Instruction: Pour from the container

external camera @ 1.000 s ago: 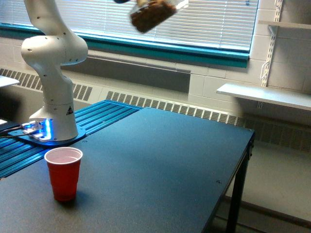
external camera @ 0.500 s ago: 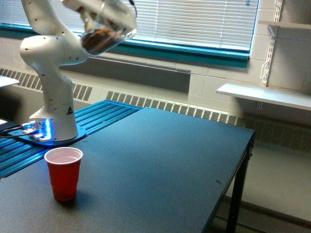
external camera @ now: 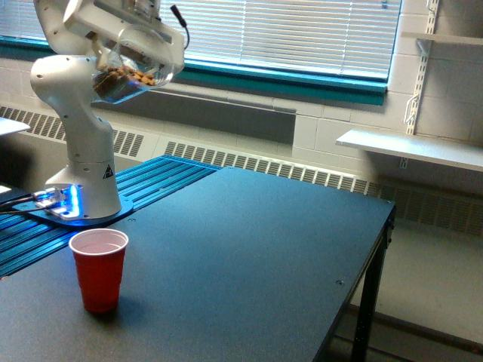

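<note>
Clear container moved left, lower

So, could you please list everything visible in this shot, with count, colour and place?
Container: one, clear with brown pieces inside, tilted, held in the air at the upper left, well above the table.
Red cup: one, red with a white inside, upright on the table near its left front.
Table: one, black, filling the foreground.
Shelves: two, white, on the wall at the exterior view's right.
Blinds: one set, white, over the window behind.
Radiator grille: one long strip, white, along the wall under the window.
Arm: one, white, base with blue lights at the left.
Gripper: one, white, shut on the container.
</note>
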`<state>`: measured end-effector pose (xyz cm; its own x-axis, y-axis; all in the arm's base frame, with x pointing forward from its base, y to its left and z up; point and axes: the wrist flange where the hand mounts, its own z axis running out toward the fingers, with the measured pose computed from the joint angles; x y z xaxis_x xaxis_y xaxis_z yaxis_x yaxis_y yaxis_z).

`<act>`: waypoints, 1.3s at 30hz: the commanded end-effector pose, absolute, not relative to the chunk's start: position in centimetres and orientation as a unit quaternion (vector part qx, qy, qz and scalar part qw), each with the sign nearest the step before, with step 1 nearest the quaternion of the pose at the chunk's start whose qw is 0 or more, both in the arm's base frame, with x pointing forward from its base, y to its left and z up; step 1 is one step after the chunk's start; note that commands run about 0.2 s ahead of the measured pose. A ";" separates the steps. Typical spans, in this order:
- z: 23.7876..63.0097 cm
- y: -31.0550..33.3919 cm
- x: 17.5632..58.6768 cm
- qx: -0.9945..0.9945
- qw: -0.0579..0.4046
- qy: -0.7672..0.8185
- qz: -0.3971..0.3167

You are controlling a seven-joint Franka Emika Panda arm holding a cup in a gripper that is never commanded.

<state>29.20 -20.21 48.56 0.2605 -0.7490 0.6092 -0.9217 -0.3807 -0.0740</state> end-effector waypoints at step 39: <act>39.9 -22.2 23.3 0.762 0.239 -0.577 0.173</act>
